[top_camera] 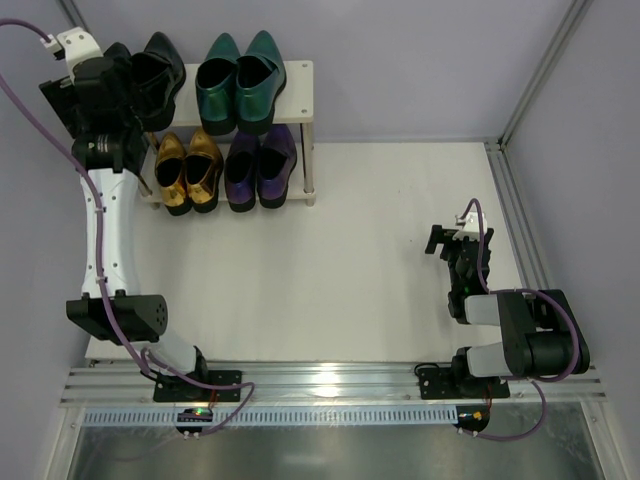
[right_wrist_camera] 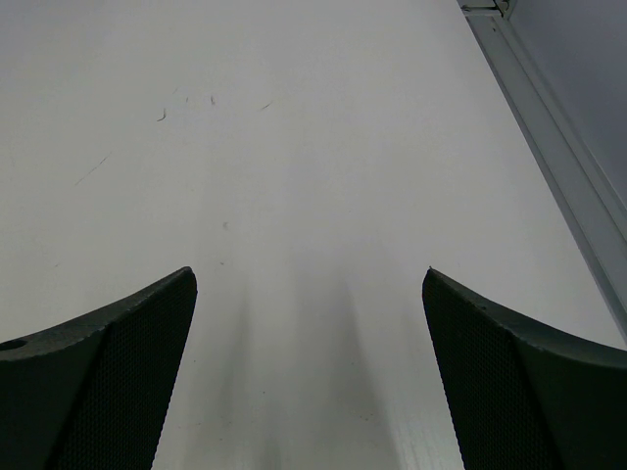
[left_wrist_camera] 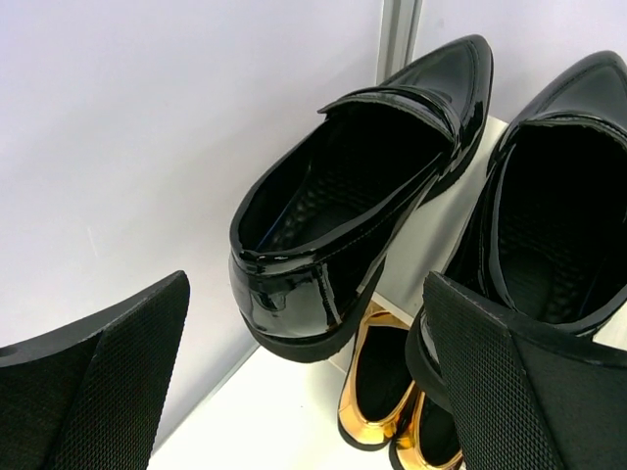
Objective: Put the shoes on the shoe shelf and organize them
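Observation:
The shoe shelf (top_camera: 296, 90) stands at the far left. Its top tier holds the black pair (top_camera: 152, 72) on the left and the green pair (top_camera: 240, 82) on the right. The lower tier holds the gold pair (top_camera: 188, 170) and the purple pair (top_camera: 262, 165). My left gripper (top_camera: 122, 78) is open and empty just behind the black heels. In the left wrist view my left gripper (left_wrist_camera: 309, 377) has one black shoe (left_wrist_camera: 353, 196) ahead, heel overhanging the board (left_wrist_camera: 426, 240), the other black shoe (left_wrist_camera: 558, 196) to the right, and gold shoes (left_wrist_camera: 377, 392) below. My right gripper (top_camera: 452, 240) is open and empty.
The right wrist view shows my right gripper (right_wrist_camera: 309, 362) over the bare white table (right_wrist_camera: 313, 147), with a metal frame rail (right_wrist_camera: 549, 147) along the right edge. A grey wall stands close behind and left of the shelf (left_wrist_camera: 147, 147). An aluminium rail (top_camera: 330, 385) runs along the near edge.

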